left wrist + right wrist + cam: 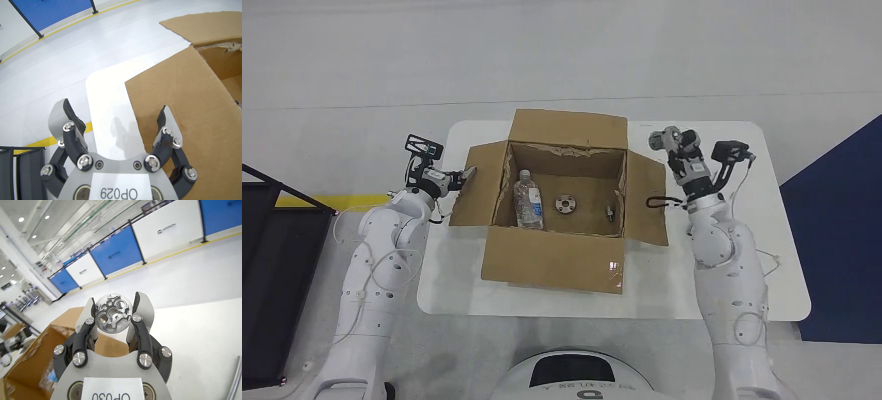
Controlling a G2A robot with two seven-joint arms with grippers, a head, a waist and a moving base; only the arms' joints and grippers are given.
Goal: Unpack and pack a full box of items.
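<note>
An open cardboard box (552, 262) stands in the middle of the white table (762, 200), flaps spread. Inside lie a clear plastic bottle (529, 198), a round metal disc (565, 204) and a small metal part (610, 212). My right gripper (114, 305) is shut on another round metal disc (112, 316) with holes, held in the air above the table's far right part, just beyond the box's right flap (647, 198). My left gripper (115, 111) stands open with nothing between its fingers, over the table's left edge beside the box's left flap (181, 113).
A dark rack (272, 270) stands on the floor left of the table. A dark blue panel (842, 230) stands to the right. Bare table surface lies right of the box and along its near side.
</note>
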